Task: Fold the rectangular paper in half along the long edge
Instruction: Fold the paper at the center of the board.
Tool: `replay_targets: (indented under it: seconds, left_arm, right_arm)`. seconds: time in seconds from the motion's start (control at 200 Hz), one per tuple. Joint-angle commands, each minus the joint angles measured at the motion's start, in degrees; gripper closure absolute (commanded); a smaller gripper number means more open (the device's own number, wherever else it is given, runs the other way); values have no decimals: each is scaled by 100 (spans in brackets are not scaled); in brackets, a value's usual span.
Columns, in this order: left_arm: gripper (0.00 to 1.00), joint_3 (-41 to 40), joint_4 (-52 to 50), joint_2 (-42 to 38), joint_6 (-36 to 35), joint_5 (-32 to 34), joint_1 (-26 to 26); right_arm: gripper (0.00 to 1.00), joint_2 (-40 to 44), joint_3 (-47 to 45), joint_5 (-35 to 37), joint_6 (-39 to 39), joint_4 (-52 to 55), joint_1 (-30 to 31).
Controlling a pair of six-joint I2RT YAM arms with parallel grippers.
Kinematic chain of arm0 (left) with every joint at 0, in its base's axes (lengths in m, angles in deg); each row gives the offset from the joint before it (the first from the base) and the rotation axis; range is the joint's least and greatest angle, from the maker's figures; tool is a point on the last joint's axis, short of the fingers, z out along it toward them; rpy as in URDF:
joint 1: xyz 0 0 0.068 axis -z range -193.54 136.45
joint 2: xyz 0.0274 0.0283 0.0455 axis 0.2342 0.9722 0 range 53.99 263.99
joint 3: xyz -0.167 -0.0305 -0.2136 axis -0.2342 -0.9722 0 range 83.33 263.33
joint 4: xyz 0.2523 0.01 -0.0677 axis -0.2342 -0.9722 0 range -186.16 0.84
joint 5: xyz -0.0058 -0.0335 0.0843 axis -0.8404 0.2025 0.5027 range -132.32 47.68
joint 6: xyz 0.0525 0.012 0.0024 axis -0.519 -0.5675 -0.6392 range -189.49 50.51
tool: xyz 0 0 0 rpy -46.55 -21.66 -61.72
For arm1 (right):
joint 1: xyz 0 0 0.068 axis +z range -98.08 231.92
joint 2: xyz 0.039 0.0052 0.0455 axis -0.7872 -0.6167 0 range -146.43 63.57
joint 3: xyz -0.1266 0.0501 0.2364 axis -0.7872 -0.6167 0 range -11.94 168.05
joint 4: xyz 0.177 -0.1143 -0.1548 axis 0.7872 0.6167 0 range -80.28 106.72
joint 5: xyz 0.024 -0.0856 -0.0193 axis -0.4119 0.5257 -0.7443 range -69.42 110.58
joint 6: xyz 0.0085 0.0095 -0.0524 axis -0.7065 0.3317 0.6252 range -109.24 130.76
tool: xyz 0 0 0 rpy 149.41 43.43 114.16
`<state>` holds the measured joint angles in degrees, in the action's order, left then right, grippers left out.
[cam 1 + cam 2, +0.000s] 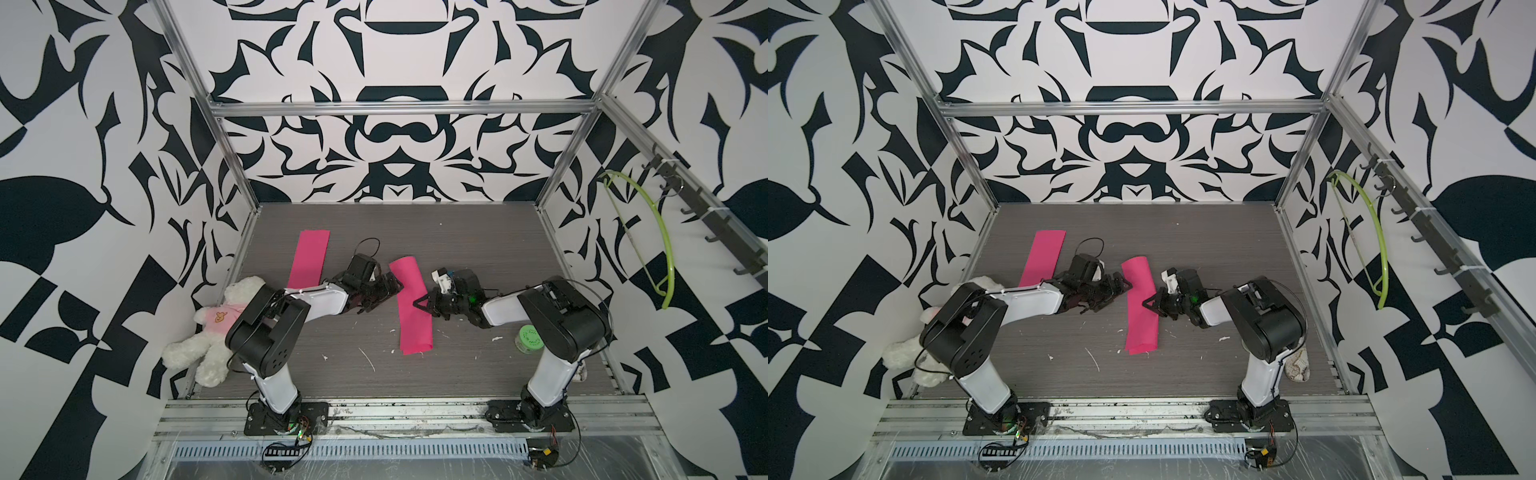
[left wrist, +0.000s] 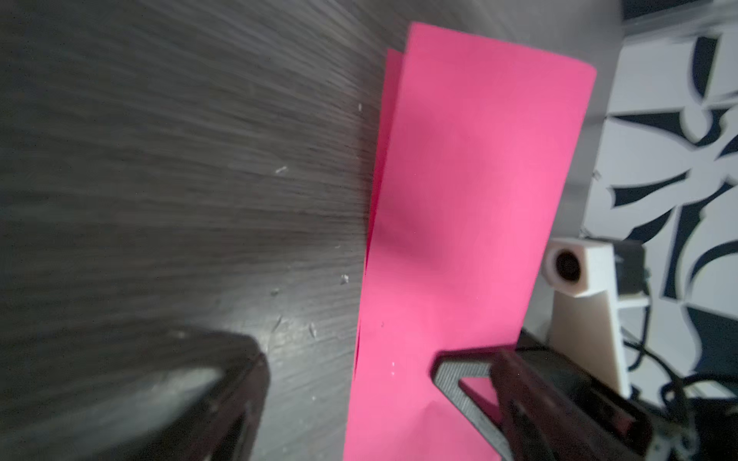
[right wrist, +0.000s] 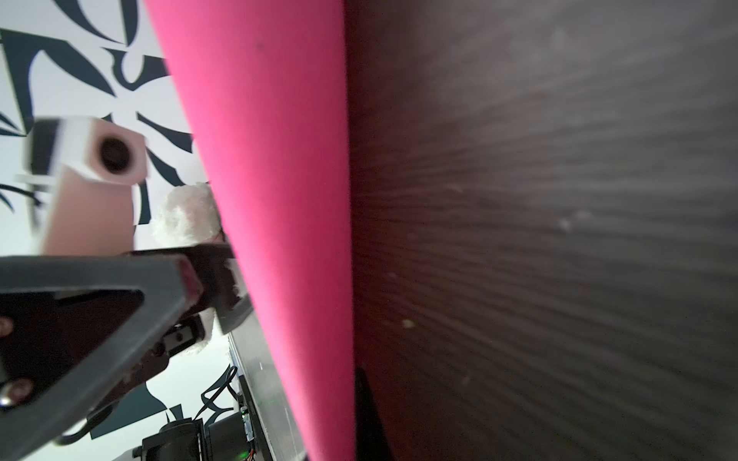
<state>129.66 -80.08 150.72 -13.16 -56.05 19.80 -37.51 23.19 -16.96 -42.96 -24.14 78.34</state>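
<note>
A white teddy bear (image 1: 199, 353) in a pink shirt lies at the left edge of the table (image 1: 469, 249). A round green tub (image 1: 528, 338) sits at centre right. A green hanger (image 1: 668, 249) hangs at the right of the frame.

White arm links (image 1: 328, 301), black joint housings (image 1: 266, 328), looping black cables (image 1: 368, 239), grey triangular fingers (image 3: 80, 275), seemingly screw-fastened

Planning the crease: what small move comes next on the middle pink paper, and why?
Probably slide the right gripper, shut on the folded edge of the paper, along that edge to crease it: the far end bulges uncreased, and the open left gripper holds nothing.
</note>
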Motion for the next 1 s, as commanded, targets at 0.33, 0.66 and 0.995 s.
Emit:
replay_targets:
  seconds: [0.33, 0.66, 0.995]
  left_arm:
    - [1, -1320, 3692, -1366, 276, -549, -29]
    - [1, -1583, 4966, -1546, 771, -539, 8]
    - [6, -1485, 5813, -1159, 1190, -559, 294]
  right_arm:
    - [100, 1494, 225, -379, 432, -259, 30]
    - [100, 1978, 426, -641, 154, -827, 32]
    - [100, 2198, 339, -568, -207, -1663, 29]
